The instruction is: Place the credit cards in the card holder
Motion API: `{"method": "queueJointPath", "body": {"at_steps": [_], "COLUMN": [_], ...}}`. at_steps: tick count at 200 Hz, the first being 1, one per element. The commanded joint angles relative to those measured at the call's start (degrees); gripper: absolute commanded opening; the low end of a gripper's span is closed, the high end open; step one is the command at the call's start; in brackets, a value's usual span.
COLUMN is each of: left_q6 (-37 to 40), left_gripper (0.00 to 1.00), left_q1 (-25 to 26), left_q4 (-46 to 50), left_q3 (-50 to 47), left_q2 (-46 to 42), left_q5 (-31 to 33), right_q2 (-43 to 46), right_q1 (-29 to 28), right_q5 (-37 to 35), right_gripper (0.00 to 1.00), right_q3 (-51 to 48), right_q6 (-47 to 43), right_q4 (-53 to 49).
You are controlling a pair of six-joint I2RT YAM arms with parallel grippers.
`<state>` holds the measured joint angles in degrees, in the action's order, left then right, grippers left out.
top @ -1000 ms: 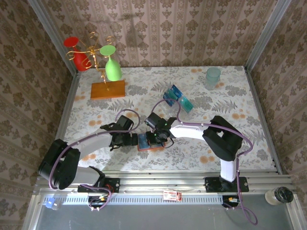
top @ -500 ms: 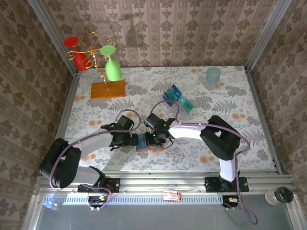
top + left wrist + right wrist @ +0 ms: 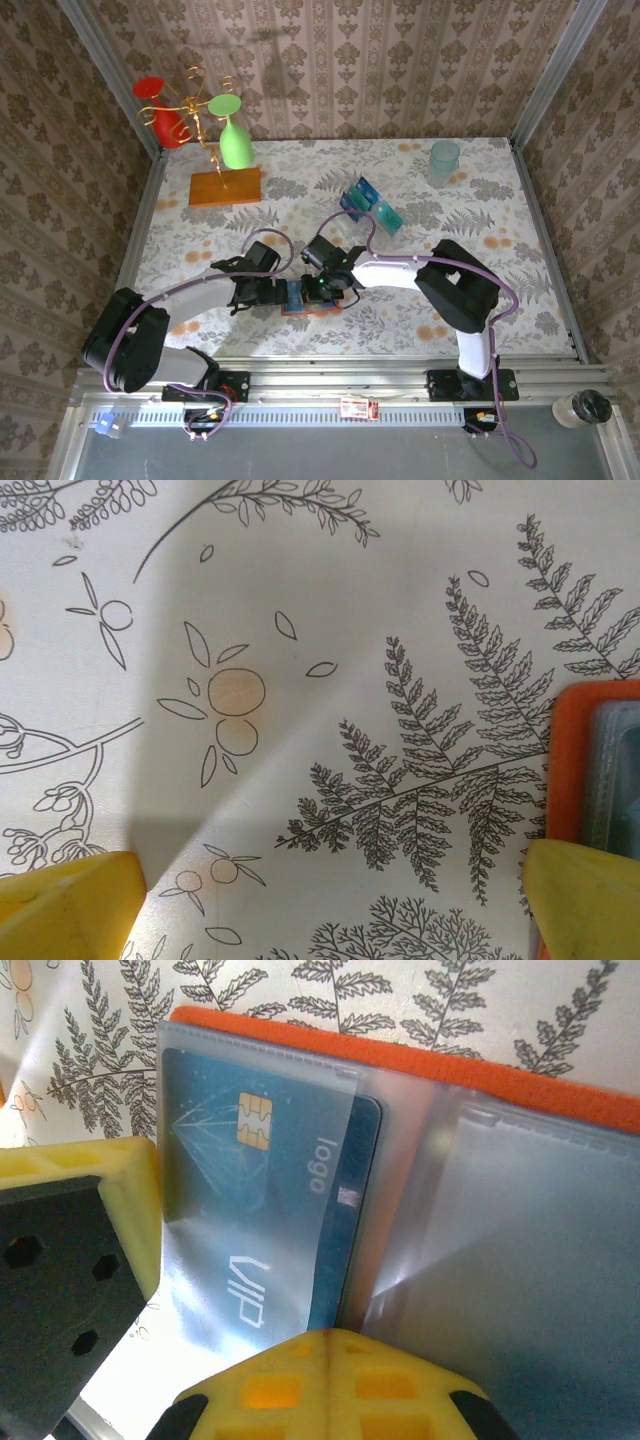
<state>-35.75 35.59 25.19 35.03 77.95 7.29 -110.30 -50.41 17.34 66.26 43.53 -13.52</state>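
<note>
The card holder [image 3: 303, 298] lies open on the floral tablecloth near the front, its orange-red rim [image 3: 420, 1060] around clear sleeves. One blue credit card [image 3: 265, 1190], with a chip and the word VIP, sits inside the left sleeve. My right gripper [image 3: 335, 1338] is shut, its joined tips resting against the card's near edge. My left gripper [image 3: 330, 870] is open wide just left of the holder [image 3: 568, 770], one yellow finger [image 3: 585, 895] at the holder's orange edge. More credit cards [image 3: 360, 196], blue and teal, stand further back.
A clear tray [image 3: 378, 214] holds the other cards behind the arms. A wooden slab [image 3: 224, 187] with a gold rack carries a green glass [image 3: 234, 142] and a red glass [image 3: 160, 112] at the back left. A teal cup [image 3: 444, 160] stands back right.
The card holder and the right gripper have slid slightly to the left. The right gripper stays shut and the left stays open.
</note>
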Motion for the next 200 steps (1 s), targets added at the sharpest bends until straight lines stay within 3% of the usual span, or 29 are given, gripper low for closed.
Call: {"method": "queueJointPath", "body": {"at_steps": [1,33,84,152,200], "left_q6": [0.78,1.37,2.69,4.07,4.10], "left_gripper": [1.00,1.00,1.00,1.00,1.00], "left_q1": [0.44,-0.41,-2.40,-5.07,-5.18], "left_q4": [-2.83,-1.61,0.46,1.57,0.40], "left_q3": [-0.07,0.96,2.02,3.24,5.61], "left_q2": [0.81,-0.38,-3.11,-6.96,-8.82], "left_q5": [-2.56,-2.45,-2.38,-3.65,-6.12], "right_q2": [2.57,6.73,11.80,16.07,13.03], "right_q1": [0.74,2.24,4.07,5.93,6.20], "right_q5": [0.82,-0.35,-4.53,-16.65,-16.68], "right_gripper": [0.00,0.00,0.10,0.45,0.48], "right_q3": [-0.60,0.23,0.48,-2.06,-2.77], "right_q6": [-0.11,-1.29,-3.80,-10.22,-11.42], "right_q4": [0.81,-1.72,-6.28,-15.07,-15.08]}}
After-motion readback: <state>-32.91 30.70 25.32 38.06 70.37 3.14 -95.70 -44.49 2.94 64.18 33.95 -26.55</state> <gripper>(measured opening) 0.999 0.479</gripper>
